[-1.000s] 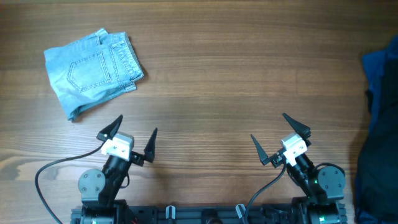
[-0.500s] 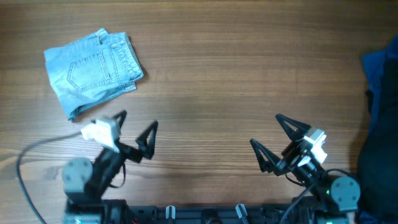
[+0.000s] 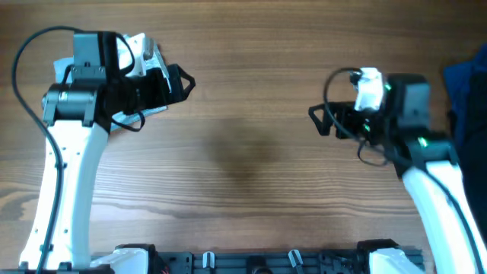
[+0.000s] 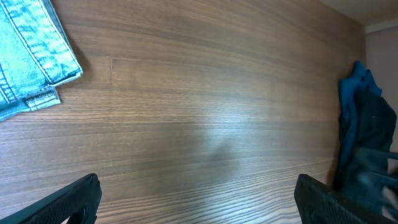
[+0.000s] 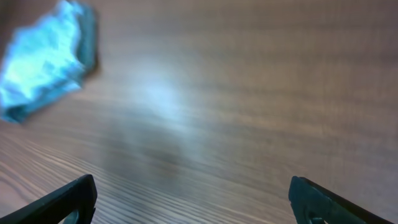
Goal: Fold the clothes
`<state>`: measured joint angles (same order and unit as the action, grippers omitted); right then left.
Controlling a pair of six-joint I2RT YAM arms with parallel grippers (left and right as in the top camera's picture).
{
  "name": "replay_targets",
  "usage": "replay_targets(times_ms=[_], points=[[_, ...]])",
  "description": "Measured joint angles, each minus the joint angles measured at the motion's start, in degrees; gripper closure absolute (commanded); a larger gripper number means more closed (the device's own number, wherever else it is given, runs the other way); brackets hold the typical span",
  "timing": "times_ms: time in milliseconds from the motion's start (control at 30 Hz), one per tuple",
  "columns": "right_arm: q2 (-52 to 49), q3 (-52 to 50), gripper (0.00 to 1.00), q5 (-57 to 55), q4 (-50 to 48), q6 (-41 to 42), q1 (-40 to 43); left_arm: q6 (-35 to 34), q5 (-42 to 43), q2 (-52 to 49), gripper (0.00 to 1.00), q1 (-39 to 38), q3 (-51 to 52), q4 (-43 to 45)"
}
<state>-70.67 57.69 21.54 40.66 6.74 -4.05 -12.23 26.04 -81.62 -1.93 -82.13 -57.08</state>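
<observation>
The black shorts (image 3: pixel 473 129) lie bunched at the table's right edge and are partly hidden by my right arm. In the left wrist view they show as a dark heap (image 4: pixel 368 140) at the far right. My left gripper (image 3: pixel 173 76) is open and empty, raised over the upper left of the table and pointing right; its fingers (image 4: pixel 196 186) frame bare wood. My right gripper (image 3: pixel 323 100) is open and empty, raised right of centre and pointing left, well short of the shorts; its fingers (image 5: pixel 191 183) also frame bare wood.
A folded light-blue denim garment (image 4: pixel 25 56) lies at the far left, mostly under my left arm in the overhead view, and blurred in the right wrist view (image 5: pixel 46 62). A royal-blue cloth (image 3: pixel 466 80) lies on the shorts at the right edge.
Both arms have risen from their rest pose at the front edge and swung out over the table, the left toward the denim, the right forward, away from the front edge. Both grippers stayed open.
</observation>
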Motion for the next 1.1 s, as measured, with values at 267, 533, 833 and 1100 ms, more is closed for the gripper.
replay_targets(times_ms=[267,533,833,1100], points=[[-18.29,9.81,0.03,-12.39,3.43,10.84,17.81,0.13,0.04,-0.13,0.0,0.0,-0.26,-2.03],[-24.94,20.2,0.16,-18.21,-7.87,15.13,37.66,0.13,0.02,-0.13,0.0,0.0,-0.31,-2.1],[-35.69,20.46,0.11,-30.56,-7.3,15.37,41.35,0.13,0.02,-0.13,0.0,0.0,-0.35,-1.49],[-40.92,20.46,0.34,-39.19,-6.86,15.56,43.12,0.13,0.02,-0.13,0.0,0.0,-0.35,-2.32]])
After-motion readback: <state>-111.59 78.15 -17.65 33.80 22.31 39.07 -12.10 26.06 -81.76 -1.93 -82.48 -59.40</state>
